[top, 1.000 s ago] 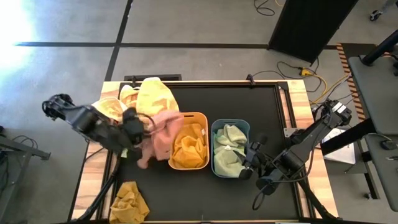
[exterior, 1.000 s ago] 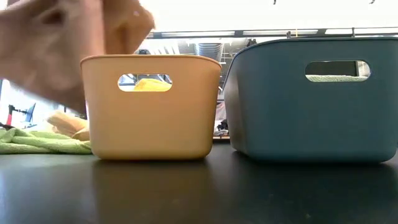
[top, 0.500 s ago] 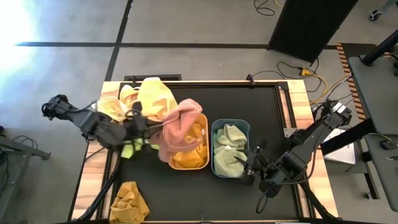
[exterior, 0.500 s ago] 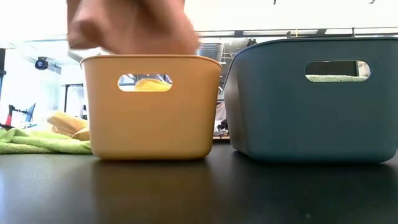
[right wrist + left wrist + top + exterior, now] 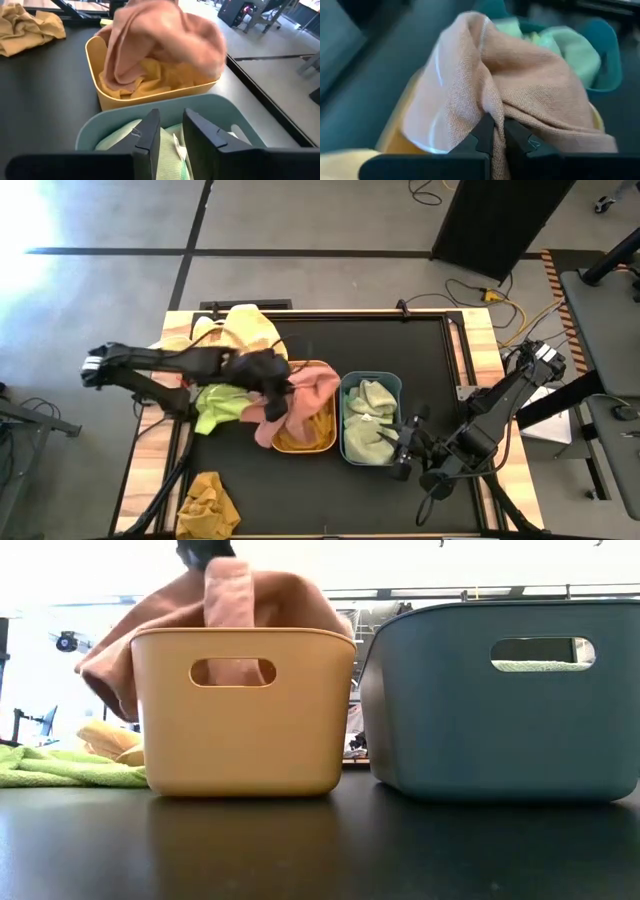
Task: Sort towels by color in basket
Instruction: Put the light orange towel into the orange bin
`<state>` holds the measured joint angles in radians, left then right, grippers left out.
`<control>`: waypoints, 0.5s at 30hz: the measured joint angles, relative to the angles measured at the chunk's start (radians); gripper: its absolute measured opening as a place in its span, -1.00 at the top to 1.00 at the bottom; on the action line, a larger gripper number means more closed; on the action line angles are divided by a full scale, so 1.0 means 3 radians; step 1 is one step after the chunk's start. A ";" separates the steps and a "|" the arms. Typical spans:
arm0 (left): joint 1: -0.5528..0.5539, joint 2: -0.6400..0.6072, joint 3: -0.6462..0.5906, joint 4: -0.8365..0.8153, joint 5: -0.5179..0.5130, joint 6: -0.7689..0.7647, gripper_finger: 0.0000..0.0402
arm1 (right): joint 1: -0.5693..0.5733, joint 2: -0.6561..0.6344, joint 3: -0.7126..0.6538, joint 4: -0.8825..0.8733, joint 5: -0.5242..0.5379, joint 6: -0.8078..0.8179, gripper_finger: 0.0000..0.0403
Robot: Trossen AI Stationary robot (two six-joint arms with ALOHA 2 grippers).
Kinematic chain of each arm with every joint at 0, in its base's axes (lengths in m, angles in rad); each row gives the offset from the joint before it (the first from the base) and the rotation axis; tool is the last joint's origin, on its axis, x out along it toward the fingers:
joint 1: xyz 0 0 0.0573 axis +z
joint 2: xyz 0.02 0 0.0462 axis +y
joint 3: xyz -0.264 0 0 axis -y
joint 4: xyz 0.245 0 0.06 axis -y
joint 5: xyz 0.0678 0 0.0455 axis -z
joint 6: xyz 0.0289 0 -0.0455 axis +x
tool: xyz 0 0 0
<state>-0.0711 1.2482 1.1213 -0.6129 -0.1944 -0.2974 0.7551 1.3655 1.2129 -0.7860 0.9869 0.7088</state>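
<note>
Black matting covers the table [image 5: 440, 360], framed by a pale wooden edge, with grey concrete floor, dark floor lines and loose cables beyond it. At centre, the left gripper [image 5: 268, 376] hangs over the yellow tub [image 5: 243, 712], its fingers pinched shut on a fold of the salmon pink towel [image 5: 305, 395]; the cloth drapes across the tub's rim, part inside and part spilling over the left wall, apparently so it can be dropped among the mustard-orange towel [image 5: 167, 75] already lying there, the warm colours grouped together. Beside it, touching or nearly so, the teal tub [image 5: 371, 420] holds the pale green towels [image 5: 370, 402], the cool colours kept apart. The right gripper [image 5: 170, 132] waits low at that tub's outer wall, its fingers parted by a narrow gap and gripping nothing, seemingly standing clear while the left arm works. Unsorted cloth remains on the mat: a lime green towel [image 5: 220, 402] just left of the yellow tub, a yellow towel [image 5: 245, 332] heaped at the table's far left corner, and another mustard-orange towel [image 5: 208, 502] near the front left edge. Behind the tubs, the level view shows a bright room with shelving and windows
</note>
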 joint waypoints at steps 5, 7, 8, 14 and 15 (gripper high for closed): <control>0.0400 0.0583 0.0381 -0.0535 0.1083 -0.0278 0.99 | 0.0000 0.0000 0.0026 0.0022 -0.0037 0.0003 0.69; 0.0466 0.0843 0.0602 -0.0933 0.1217 -0.0263 0.99 | 0.0000 0.0000 0.0038 0.0024 -0.0111 0.0004 0.70; 0.0494 0.0973 0.0711 -0.1158 0.1222 -0.0224 0.99 | 0.0000 0.0000 0.0042 0.0026 -0.0140 0.0004 0.71; 0.0565 0.1666 0.1078 -0.1351 0.0926 0.0021 0.98 | 0.0000 0.0000 0.0050 0.0026 -0.0153 0.0082 0.74; 0.0563 0.1756 0.1123 -0.1294 0.0920 0.0085 0.98 | 0.0000 0.0000 0.0050 0.0026 -0.0155 0.0083 0.74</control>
<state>0.0978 1.7749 1.4582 -1.0013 0.0816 -0.2718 0.7551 1.3655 1.2278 -0.7782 0.9403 0.7336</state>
